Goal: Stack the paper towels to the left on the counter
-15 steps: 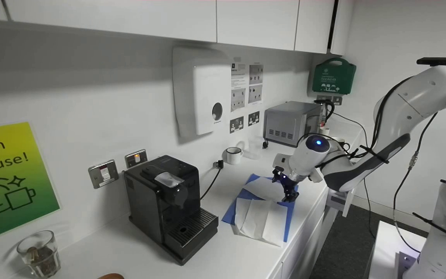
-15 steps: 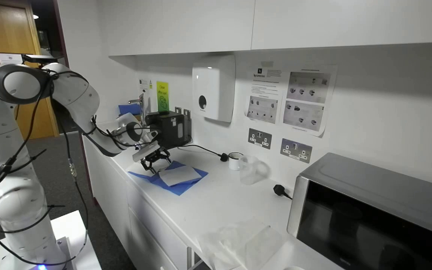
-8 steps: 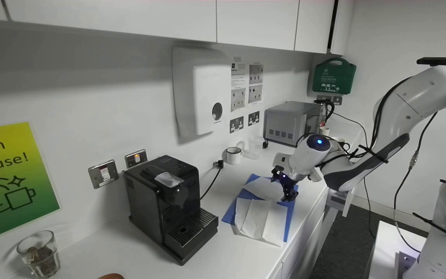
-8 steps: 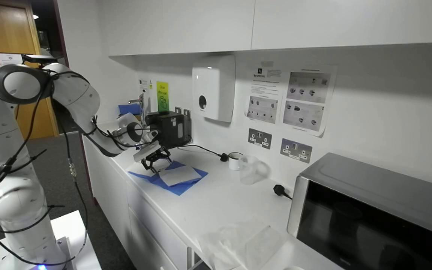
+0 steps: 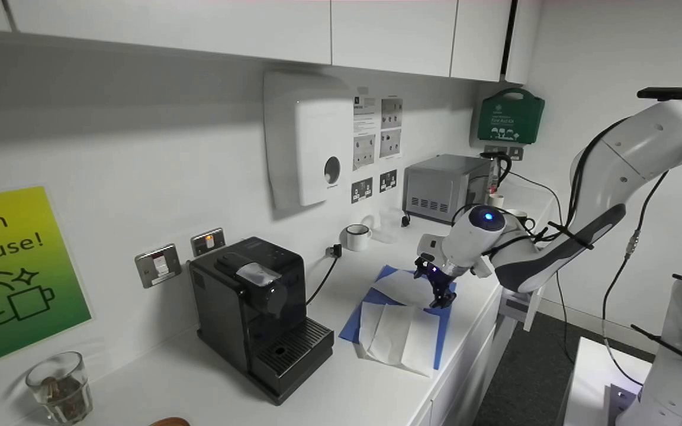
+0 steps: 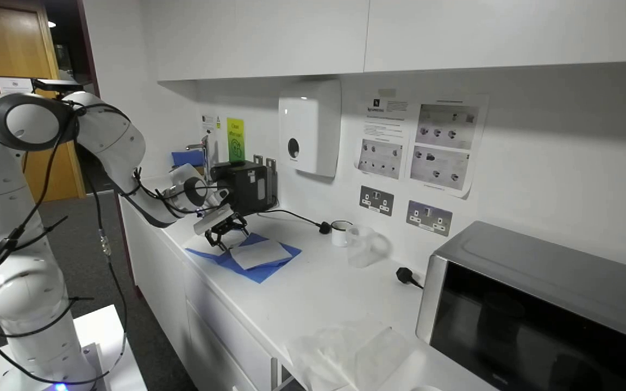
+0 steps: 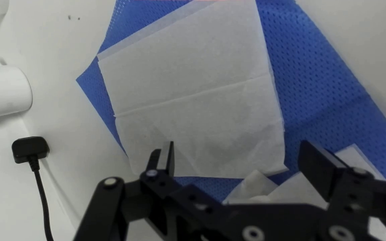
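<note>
In an exterior view, left of the black coffee machine [image 5: 258, 331]: yellow-green sign [image 5: 15, 266] on the wall [image 5: 151, 148], then drinking glass [image 5: 60, 387] on the smooth white counter [image 5: 353, 387]. Above the machine, slightly right: white dispenser [image 5: 317, 142]. Right of the machine, on the counter: paper towels [image 5: 400, 340], creased white over dotted blue, edges askew. Farther right: gripper [image 5: 433, 286] over them, jaws wide apart, unclenched.

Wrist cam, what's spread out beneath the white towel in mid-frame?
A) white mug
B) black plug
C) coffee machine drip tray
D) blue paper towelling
D: in the wrist view, blue paper towelling shows past the edges of the white towel on several sides.
</note>
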